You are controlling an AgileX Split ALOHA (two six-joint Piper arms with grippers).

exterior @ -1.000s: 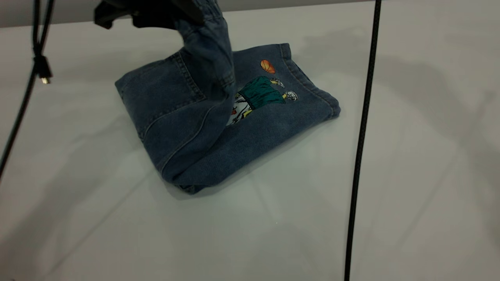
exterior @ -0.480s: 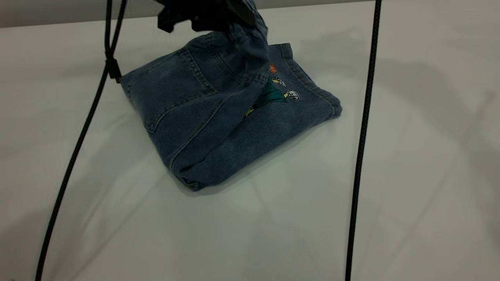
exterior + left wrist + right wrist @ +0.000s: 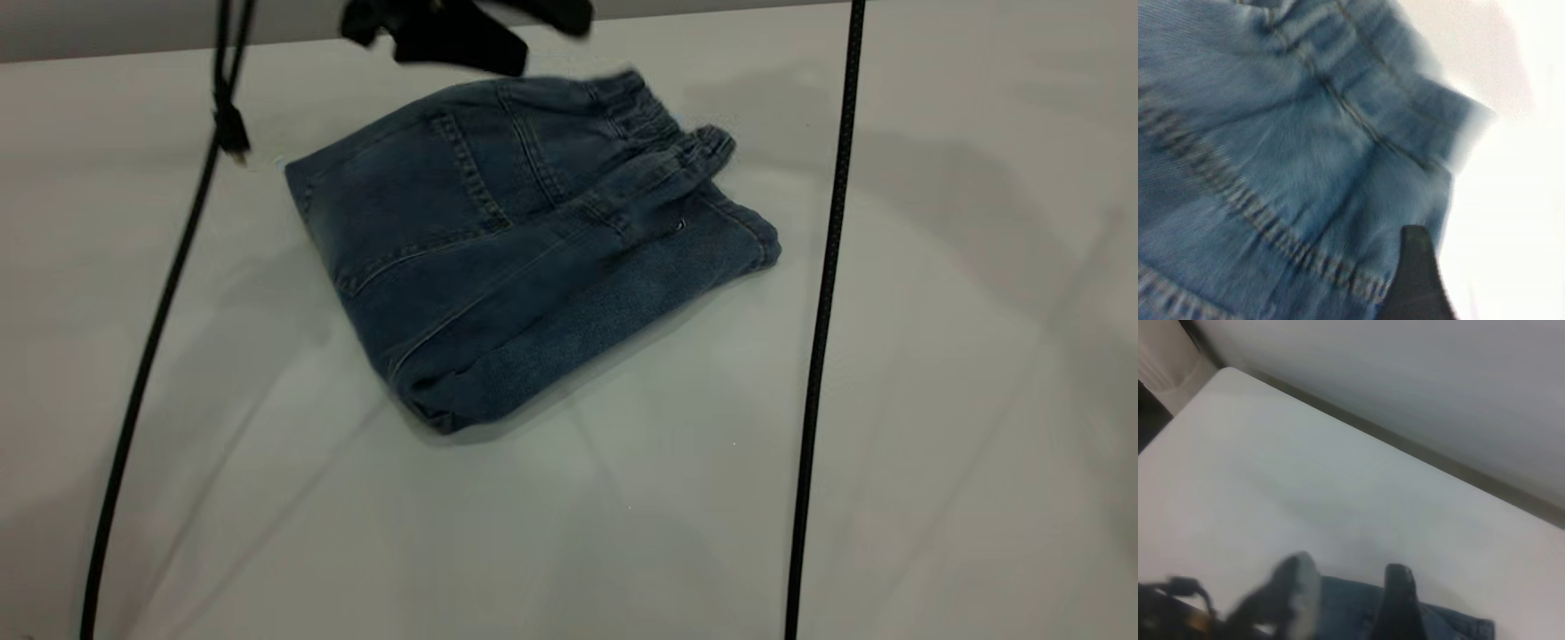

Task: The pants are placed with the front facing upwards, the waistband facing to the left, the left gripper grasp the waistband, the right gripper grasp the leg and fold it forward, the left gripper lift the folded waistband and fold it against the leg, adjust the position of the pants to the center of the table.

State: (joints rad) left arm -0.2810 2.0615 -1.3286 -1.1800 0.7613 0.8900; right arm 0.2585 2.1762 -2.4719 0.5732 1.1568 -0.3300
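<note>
Nearest the camera, bare white surface (image 3: 551, 533), crossed by two thin black cables (image 3: 813, 356). Mid-surface, short blue denim pants (image 3: 498, 267), folded into a compact bundle, lying flat. Ruffled elastic waistband (image 3: 658, 147) laid over the wide denim leg (image 3: 640, 276), its hem peeking out on the right. Both folds apparently done; only centring left. Farther back, black left gripper (image 3: 444, 36) just above the far edge, nothing grasped; fingers wide open. Right gripper (image 3: 1345, 600) hovering clear, fingers spread, empty. A second ago waistband raised high, printed basketball figure exposed; now covered.
</note>
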